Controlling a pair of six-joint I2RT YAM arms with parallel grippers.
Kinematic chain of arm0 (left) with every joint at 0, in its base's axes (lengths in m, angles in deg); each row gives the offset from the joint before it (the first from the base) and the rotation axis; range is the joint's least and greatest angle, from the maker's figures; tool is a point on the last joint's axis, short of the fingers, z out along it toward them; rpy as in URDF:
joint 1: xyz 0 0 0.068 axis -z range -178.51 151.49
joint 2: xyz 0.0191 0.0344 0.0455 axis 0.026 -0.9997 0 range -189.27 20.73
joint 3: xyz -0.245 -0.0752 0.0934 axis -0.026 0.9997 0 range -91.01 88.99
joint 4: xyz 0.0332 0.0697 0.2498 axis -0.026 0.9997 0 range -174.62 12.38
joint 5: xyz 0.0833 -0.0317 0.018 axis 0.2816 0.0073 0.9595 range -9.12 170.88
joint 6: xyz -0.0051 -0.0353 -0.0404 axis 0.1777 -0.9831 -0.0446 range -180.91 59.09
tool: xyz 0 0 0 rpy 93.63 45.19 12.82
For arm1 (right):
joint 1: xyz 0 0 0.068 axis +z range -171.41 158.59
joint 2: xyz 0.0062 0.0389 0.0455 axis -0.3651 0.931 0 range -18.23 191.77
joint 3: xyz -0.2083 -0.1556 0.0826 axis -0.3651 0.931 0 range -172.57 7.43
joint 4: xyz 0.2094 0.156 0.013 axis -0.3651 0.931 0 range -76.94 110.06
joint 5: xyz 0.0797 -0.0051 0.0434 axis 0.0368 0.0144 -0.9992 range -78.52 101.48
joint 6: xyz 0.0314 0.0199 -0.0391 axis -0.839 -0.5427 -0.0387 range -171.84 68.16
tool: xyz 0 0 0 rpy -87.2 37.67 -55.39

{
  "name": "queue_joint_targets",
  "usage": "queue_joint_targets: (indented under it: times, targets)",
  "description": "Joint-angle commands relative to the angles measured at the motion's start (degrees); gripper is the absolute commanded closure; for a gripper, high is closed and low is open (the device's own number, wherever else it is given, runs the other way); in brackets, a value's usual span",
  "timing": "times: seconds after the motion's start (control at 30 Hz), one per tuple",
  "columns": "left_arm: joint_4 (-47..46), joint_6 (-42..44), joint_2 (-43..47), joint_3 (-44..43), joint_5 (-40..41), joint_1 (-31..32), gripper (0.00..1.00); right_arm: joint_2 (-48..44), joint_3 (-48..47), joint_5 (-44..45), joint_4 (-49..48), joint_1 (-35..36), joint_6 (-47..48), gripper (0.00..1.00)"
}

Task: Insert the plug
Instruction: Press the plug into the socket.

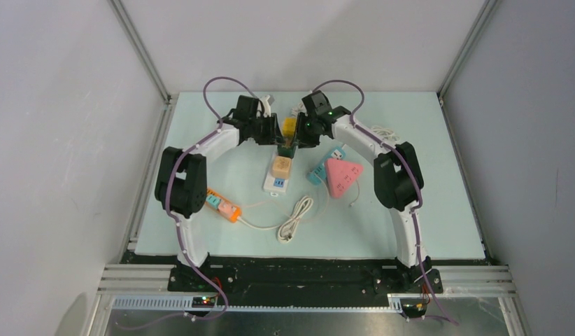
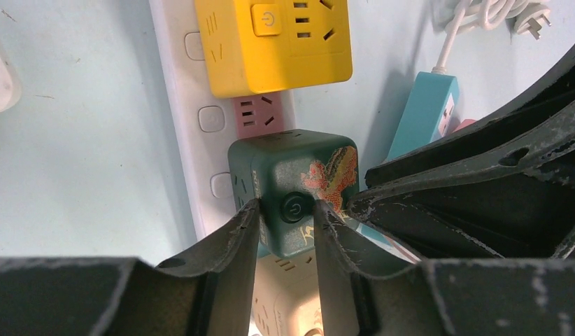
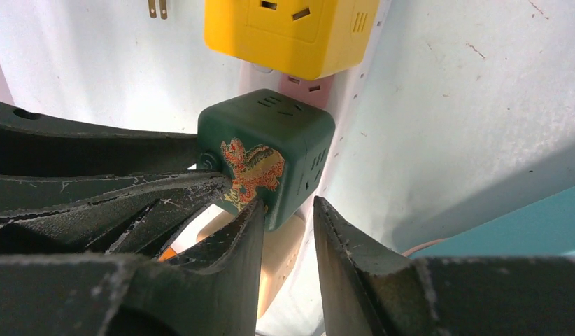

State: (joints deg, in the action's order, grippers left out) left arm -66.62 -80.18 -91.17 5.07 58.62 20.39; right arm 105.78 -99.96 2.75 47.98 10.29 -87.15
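Note:
A dark green cube plug (image 2: 292, 168) with a dragon print sits on the white power strip (image 2: 180, 105), between a yellow cube (image 2: 271, 42) and a beige cube (image 2: 285, 287). My left gripper (image 2: 286, 210) is slightly open; its fingertips (image 2: 250, 213) rest against the green cube's face on either side of its round button. My right gripper (image 3: 288, 203) is open; its left finger (image 3: 253, 210) touches the green cube (image 3: 271, 154) at its lower corner, and the right finger stands clear. In the top view both grippers, left (image 1: 276, 136) and right (image 1: 299, 138), meet over the cube (image 1: 286, 148).
A pink triangular adapter (image 1: 342, 175) lies on a teal strip (image 1: 317, 171) right of the white strip (image 1: 275, 183). An orange-ended power strip (image 1: 222, 205) and a coiled white cable (image 1: 295, 220) lie nearer the front. A white cord (image 2: 480, 14) lies at the back.

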Motion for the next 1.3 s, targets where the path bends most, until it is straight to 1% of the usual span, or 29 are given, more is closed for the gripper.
queue_joint_targets:
  times: [0.0,0.07,0.2,0.3,0.43,0.57,0.67,0.73,0.8,0.83,0.87,0.9,0.97,1.0,1.07,1.1,1.17,1.2,1.23,1.27]
  targets:
    - [0.9,1.4,-1.2,0.3,2.7,1.1,0.63,0.8,-0.6,3.7,0.5,0.2,1.6,0.65]
    - [0.9,0.8,-1.3,0.8,2.9,1.5,0.64,1.5,-0.4,3.8,0.9,0.2,1.4,0.66]
    - [1.0,-1.1,-1.5,2.4,2.8,1.7,0.73,1.7,2.2,4.5,1.5,0.5,1.3,0.68]
    - [0.9,-2.5,-1.6,3.8,3.3,1.7,0.77,2.0,4.0,4.6,2.0,1.0,0.7,0.7]
    - [1.0,-4.3,-1.7,6.6,4.4,1.8,0.79,3.2,5.1,4.1,2.4,1.7,0.8,0.72]
    - [1.0,-4.0,-2.2,8.1,5.0,2.1,0.82,4.9,4.4,4.3,4.7,2.2,0.4,0.74]
    - [1.0,-3.8,-2.2,8.0,4.9,2.1,0.82,3.7,6.9,4.1,3.5,2.2,0.2,0.74]
    - [1.1,-3.2,-1.6,6.9,5.3,2.0,0.81,2.9,5.4,4.2,3.8,1.6,0.5,0.73]
    - [1.6,-2.7,-0.7,4.0,5.7,1.7,0.75,3.0,0.0,4.3,5.9,0.8,1.3,0.71]
    - [1.9,-2.6,-0.5,1.4,5.9,1.4,0.7,4.2,-5.6,4.0,7.3,0.2,1.6,0.7]
    - [2.0,-2.6,-0.2,-1.6,5.9,1.2,0.67,5.0,-9.0,3.8,10.5,-0.2,2.0,0.68]
    - [2.3,-2.8,-0.1,-3.2,5.9,0.8,0.61,6.8,-15.5,3.1,12.0,-0.9,2.1,0.67]
    - [2.3,-3.0,-0.1,-7.6,5.8,0.4,0.55,8.4,-22.2,2.2,14.6,-1.9,2.2,0.62]
    - [2.4,-2.9,-0.3,-10.4,5.6,0.3,0.54,8.6,-23.6,2.0,15.1,-2.4,2.1,0.59]
    - [2.3,-2.1,-0.3,-13.9,5.5,-0.2,0.49,8.5,-26.5,1.4,15.0,-3.4,1.6,0.54]
    - [2.3,-2.0,-0.1,-14.8,6.1,-0.5,0.47,7.9,-27.2,0.2,14.8,-3.8,1.3,0.53]
    - [2.3,-1.7,0.7,-17.0,7.9,-1.1,0.38,6.1,-26.1,-1.6,13.8,-5.0,-0.5,0.47]
    - [2.3,-1.4,1.1,-17.5,9.0,-1.3,0.21,5.1,-25.1,-1.9,13.1,-5.9,-0.9,0.45]
    - [2.3,-1.1,1.8,-17.6,12.0,-1.7,0.11,2.5,-22.0,-2.2,12.5,-6.4,-1.4,0.43]
    - [2.3,0.0,1.9,-17.4,13.5,-1.9,0.03,1.0,-19.8,-2.2,10.5,-7.0,-1.3,0.41]
